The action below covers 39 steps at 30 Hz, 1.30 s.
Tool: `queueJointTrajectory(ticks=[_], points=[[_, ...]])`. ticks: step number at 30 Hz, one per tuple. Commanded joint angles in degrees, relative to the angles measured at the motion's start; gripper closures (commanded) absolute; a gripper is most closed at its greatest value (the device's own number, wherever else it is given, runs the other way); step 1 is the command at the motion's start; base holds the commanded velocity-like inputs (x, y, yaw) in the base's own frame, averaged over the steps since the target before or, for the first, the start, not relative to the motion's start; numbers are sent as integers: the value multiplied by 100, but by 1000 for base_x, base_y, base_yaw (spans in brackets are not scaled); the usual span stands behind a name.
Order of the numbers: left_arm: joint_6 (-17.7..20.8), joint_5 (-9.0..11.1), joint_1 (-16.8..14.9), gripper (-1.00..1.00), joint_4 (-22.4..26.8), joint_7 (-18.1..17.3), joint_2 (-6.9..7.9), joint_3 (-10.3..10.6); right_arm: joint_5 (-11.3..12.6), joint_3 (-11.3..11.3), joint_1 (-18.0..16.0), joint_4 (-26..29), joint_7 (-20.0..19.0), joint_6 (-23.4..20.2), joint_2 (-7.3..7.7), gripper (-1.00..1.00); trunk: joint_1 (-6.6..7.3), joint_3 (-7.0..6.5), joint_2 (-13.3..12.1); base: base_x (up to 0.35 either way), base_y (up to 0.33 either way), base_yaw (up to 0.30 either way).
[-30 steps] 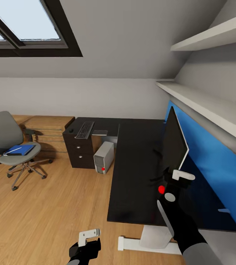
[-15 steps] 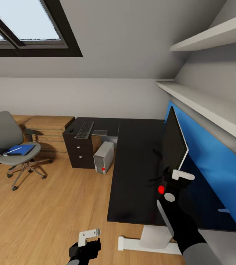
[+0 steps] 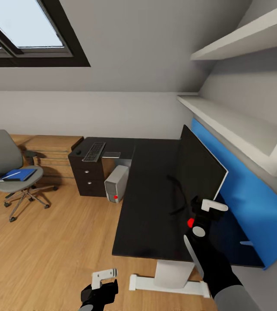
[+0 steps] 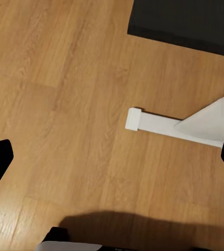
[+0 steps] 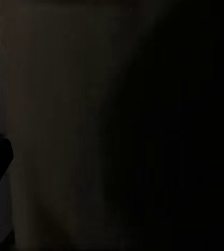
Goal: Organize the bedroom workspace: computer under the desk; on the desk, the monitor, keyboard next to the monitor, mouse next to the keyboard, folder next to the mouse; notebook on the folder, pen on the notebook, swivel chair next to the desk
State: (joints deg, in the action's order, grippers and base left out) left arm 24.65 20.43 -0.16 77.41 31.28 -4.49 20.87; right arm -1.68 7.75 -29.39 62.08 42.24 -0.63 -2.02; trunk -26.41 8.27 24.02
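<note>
My right gripper (image 3: 197, 214) is shut on the lower corner of the black monitor (image 3: 201, 172), by its red dot, holding it tilted over the black desk (image 3: 149, 203). The right wrist view is dark with the monitor (image 5: 117, 125) close up. My left gripper (image 4: 112, 162) hangs open and empty above the floor. On the desk's far wing lie the mouse (image 3: 78, 152), keyboard (image 3: 93, 151) and notebook (image 3: 111, 154). Under it stands the computer (image 3: 116, 183). At far left, the swivel chair (image 3: 2, 162) carries the blue folder (image 3: 20, 174) with the pen (image 3: 10, 175).
A blue panel (image 3: 242, 203) backs the desk on the right, with white shelves (image 3: 225, 125) above it. The desk's white foot (image 4: 164, 124) lies on the wood floor near my left arm. A low wooden cabinet (image 3: 52, 147) stands behind the chair.
The whole view has swung right, so the desk and chair sit further left in the picture. The monitor stayed with my right gripper and shows more of its face.
</note>
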Motion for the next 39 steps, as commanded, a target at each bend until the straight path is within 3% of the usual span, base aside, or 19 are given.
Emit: queueJointTrajectory(ticks=[1,39], points=[[13,49,-2,-100,11,42,0,5,-16,7,-5,-3,28,-7,0,-100,-3,10,11,-41,-128,0],[13,49,-2,-100,11,42,-2,5,-16,8,-5,-3,30,-7,0,-100,-3,10,11,-12,-6,0]])
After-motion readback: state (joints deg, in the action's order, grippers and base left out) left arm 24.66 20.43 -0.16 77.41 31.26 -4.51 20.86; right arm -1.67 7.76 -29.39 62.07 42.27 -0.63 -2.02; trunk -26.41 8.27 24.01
